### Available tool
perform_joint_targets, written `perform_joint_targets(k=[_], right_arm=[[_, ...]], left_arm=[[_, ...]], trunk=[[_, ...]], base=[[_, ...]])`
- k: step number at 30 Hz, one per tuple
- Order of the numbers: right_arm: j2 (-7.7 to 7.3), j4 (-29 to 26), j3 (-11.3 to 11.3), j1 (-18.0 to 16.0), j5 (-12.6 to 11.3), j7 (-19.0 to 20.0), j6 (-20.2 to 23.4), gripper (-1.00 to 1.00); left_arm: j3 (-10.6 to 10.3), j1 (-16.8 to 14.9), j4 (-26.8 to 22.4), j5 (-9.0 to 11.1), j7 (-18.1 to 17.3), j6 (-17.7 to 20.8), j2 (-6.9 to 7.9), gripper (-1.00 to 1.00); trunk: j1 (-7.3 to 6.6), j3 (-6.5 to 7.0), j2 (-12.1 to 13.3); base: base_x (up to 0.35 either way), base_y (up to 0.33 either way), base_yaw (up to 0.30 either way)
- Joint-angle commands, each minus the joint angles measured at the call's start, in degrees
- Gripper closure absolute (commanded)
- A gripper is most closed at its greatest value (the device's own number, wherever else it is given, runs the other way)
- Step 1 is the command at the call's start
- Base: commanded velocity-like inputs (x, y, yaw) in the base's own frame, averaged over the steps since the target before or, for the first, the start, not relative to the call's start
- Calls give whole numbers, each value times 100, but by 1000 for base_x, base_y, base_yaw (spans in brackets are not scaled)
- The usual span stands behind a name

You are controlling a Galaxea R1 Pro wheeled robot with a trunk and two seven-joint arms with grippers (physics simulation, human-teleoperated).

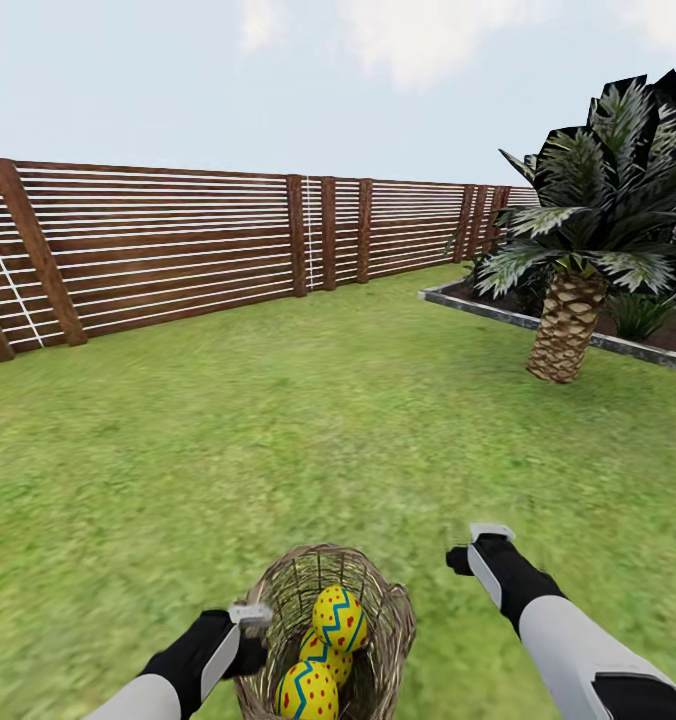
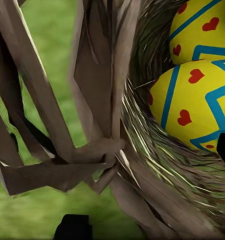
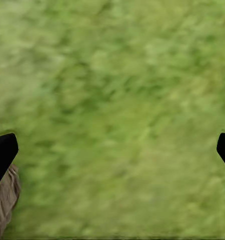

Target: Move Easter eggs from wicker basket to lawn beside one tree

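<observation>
Left gripper (image 1: 250,615) is open at the basket (image 1: 378,640) rim; its fingers do not hold the wicker. Three eggs (image 1: 339,617) lie inside, on the lawn (image 1: 278,430). Right gripper (image 1: 478,545) hovers beside, fingers spread. Palm (image 1: 578,250) far right.

Rough woven wicker basket (image 1: 378,620), its strands coarse and matt up close. Easter eggs (image 1: 339,616) look smooth, glossy, brightly painted. The lawn (image 1: 278,430) is soft mottled grass. Fence (image 1: 158,250) shows dark, grained wooden slats.
</observation>
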Motion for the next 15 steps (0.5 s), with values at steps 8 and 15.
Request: perform_joint_targets(k=[8, 15], right_arm=[[-21, 111, -1, 148, -52, -24, 18, -100], [-21, 111, -1, 148, -52, -24, 18, -100]], left_arm=[[-17, -1, 5, 124, 45, 6, 9, -100], [144, -1, -29, 133, 40, -148, 10, 100]], trunk=[[-1, -5, -2], [-1, -5, -2]], base=[[0, 0, 0], [0, 0, 0]])
